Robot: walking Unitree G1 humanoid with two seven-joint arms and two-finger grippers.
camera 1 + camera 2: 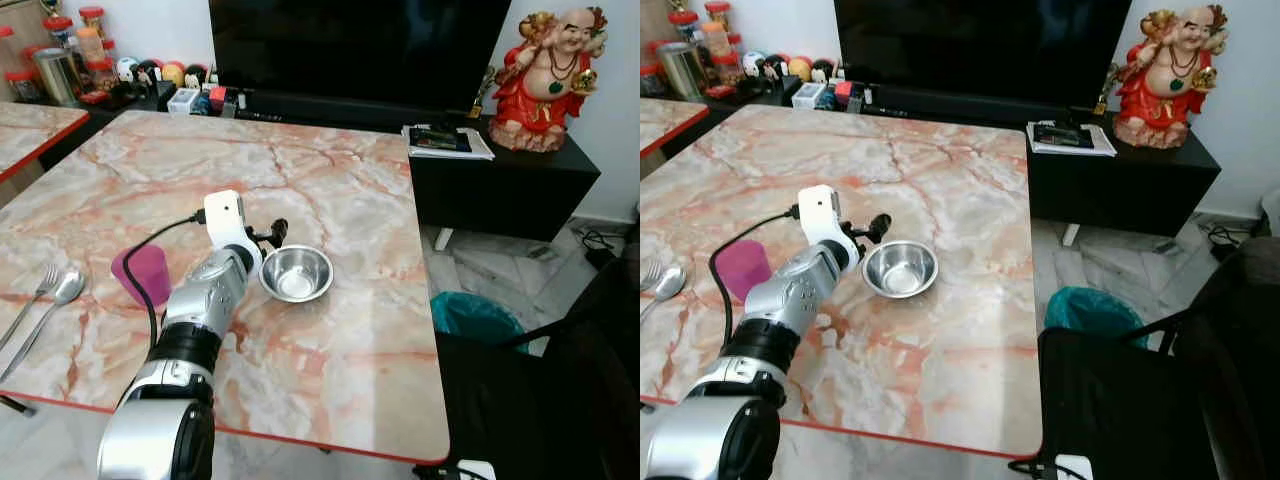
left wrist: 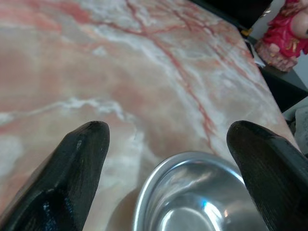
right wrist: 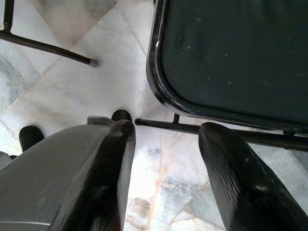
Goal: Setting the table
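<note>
two wide-apart jaws of the left gripper (image 2: 166, 139) flank a steel bowl (image 1: 296, 272) on the marble table (image 1: 330, 170).

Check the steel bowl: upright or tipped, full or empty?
Upright and empty: the steel bowl sits flat on the table, its bare shiny bottom visible.

Bench (image 1: 340, 190) far half is sitting wide open w/ plenty of passing room. Left tool (image 1: 272, 238), fingers spread, is crowding the steel bowl (image 1: 297, 273); pink cup (image 1: 143, 274) + fork (image 1: 32, 296) & spoon (image 1: 52, 304) are blocking the near-left side.
</note>
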